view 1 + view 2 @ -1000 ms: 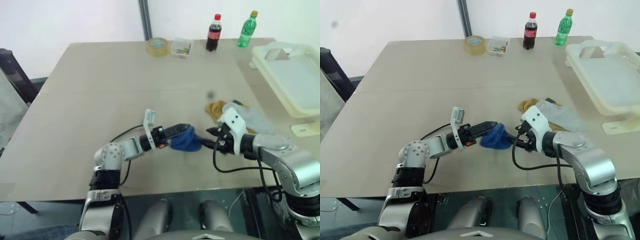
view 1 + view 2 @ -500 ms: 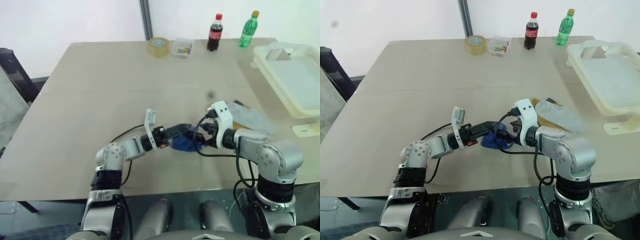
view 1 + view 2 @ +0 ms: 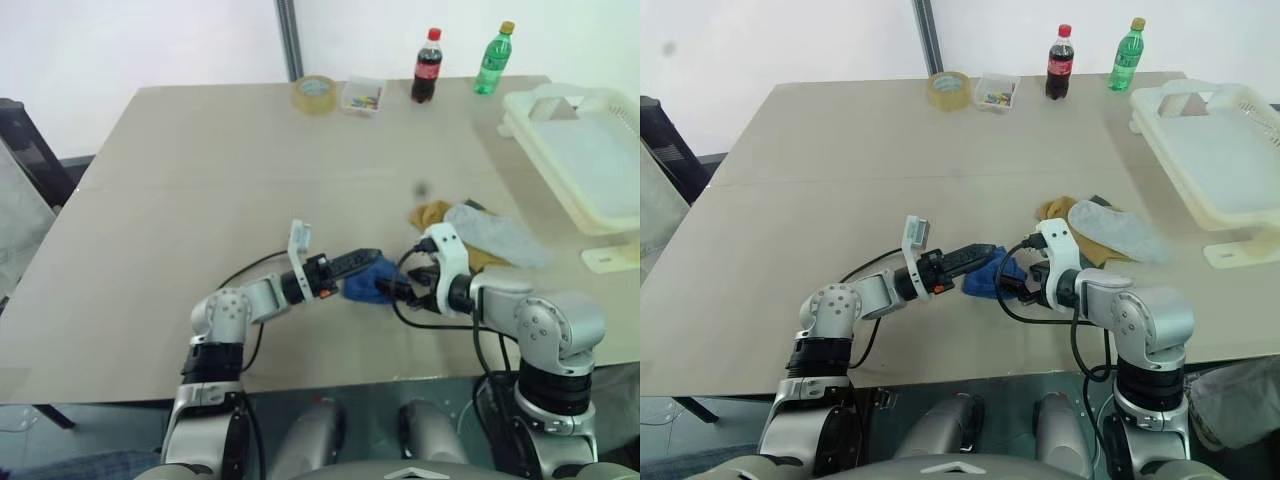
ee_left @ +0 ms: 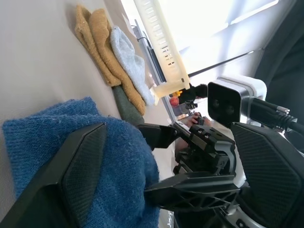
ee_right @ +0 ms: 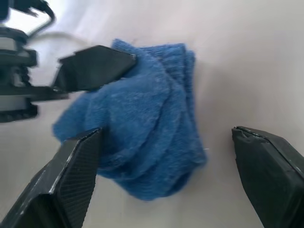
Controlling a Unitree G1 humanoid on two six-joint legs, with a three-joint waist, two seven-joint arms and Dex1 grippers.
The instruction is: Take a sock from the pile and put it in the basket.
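One soft royal-blue sock lies bunched on the beige tabletop near its front edge, between the two black-fingered grippers. The left gripper reaches in from the left, its fingers spread wide with one against the sock's top. The right gripper faces it from the other side, jaws apart and straddling the sock without clamping it. Just beyond lies the small pile: one mustard-yellow, one pale grey-blue and one dark sock. The cream-white latticed plastic basket sits well apart at the table's right edge. Two bottles stand along the far edge.
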